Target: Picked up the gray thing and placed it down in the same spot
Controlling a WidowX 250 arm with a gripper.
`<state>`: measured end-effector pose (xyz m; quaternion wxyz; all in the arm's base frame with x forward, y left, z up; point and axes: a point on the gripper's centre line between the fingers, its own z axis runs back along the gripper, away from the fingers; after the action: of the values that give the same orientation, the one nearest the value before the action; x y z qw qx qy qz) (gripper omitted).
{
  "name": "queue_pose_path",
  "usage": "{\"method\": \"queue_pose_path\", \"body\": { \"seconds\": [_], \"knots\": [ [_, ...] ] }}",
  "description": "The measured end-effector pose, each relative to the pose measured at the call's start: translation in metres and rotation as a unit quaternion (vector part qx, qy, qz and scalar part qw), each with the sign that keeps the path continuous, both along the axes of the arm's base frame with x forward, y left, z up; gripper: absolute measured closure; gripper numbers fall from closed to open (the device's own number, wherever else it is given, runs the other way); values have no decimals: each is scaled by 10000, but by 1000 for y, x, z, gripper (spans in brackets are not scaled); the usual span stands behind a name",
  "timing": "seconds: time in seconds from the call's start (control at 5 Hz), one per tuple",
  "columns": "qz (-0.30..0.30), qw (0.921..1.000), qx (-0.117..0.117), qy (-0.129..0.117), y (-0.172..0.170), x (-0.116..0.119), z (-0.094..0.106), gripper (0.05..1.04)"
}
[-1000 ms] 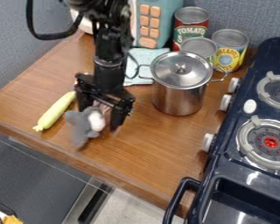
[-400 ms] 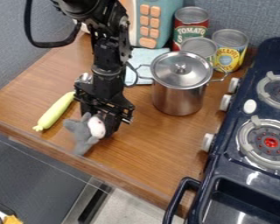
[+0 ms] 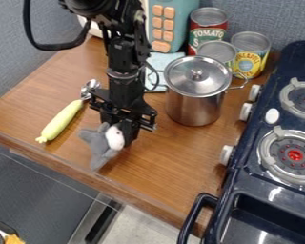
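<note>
The black gripper hangs over the wooden counter, left of the steel pot, shut on the gray plush toy. The toy has a white, rounded part facing up, and its gray limbs spread out to the left and downward, near the counter's front edge. The fingers are partly hidden behind the toy. Whether its underside touches the wood I cannot tell.
A yellow-handled utensil lies to the left. The lidded pot stands on the right, with cans behind it. A dark blue stove borders the counter's right side.
The gripper's fingers stood wide apart a second ago and are now close together at the toy. Since the middle frame, gripper and toy have shifted slightly right together, uncovering the utensil's metal end.
</note>
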<state>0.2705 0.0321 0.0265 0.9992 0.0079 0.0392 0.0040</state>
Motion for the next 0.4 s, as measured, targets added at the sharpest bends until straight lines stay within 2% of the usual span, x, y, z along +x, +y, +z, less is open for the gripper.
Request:
{"method": "queue_pose_path", "body": {
  "seconds": [0.2, 0.4],
  "knots": [
    [544, 9977, -273, -283, -4, 10, 20, 707],
    [1733, 9827, -177, -623, -1, 22, 36, 707]
  ]
}}
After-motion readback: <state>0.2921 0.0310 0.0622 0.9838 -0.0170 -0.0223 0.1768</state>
